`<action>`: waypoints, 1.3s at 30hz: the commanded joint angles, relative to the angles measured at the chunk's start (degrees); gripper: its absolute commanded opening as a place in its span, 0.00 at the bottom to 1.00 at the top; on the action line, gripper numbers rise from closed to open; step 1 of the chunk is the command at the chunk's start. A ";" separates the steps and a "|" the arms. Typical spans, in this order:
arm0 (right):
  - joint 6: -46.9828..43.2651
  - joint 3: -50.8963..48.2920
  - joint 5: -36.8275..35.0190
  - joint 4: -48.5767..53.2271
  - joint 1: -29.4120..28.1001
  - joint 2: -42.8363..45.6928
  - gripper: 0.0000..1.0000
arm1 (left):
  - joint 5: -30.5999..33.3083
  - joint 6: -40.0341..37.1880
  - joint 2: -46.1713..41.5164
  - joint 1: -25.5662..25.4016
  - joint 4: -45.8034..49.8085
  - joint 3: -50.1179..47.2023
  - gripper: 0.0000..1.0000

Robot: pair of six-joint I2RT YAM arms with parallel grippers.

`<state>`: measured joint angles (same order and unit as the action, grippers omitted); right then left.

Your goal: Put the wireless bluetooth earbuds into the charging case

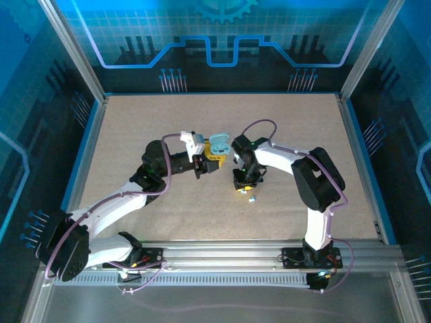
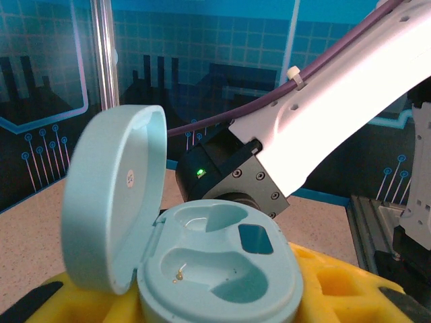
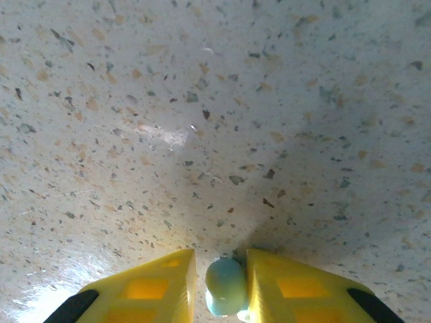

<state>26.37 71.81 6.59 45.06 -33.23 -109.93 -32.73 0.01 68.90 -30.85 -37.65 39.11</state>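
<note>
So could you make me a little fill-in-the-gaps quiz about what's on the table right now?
1. The lid of the case stands ___.
2. Both hollows inside the case are ___.
3. The earbud sits between the right pincer's two ___ fingers.
4. The left pincer holds the ___.
Missing words: open; empty; yellow; case.
</note>
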 commanded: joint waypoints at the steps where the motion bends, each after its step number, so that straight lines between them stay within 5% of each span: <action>1: -0.38 1.52 -0.78 2.91 -1.36 -1.55 0.27 | 0.21 -0.01 -0.61 0.57 -1.63 -0.60 0.35; 25: -1.45 1.86 0.22 3.57 -1.08 1.49 0.19 | 0.43 0.07 -0.95 0.65 -1.17 -0.27 0.35; 29: -0.51 -3.23 11.20 -3.84 2.09 10.22 0.19 | 0.65 0.99 -0.88 1.30 -1.45 -0.52 0.34; 33: 3.25 -10.50 32.99 -17.18 8.24 18.74 0.20 | 1.05 2.48 -0.72 2.84 -3.94 -1.53 0.34; 39: 8.73 -13.03 54.61 -28.02 11.81 23.49 0.21 | 1.09 5.16 -0.34 5.62 -7.97 -3.25 0.34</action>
<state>31.14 59.99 44.07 25.54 -21.78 -87.77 -32.25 3.33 68.93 -26.26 -41.36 36.47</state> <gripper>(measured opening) 0.211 0.389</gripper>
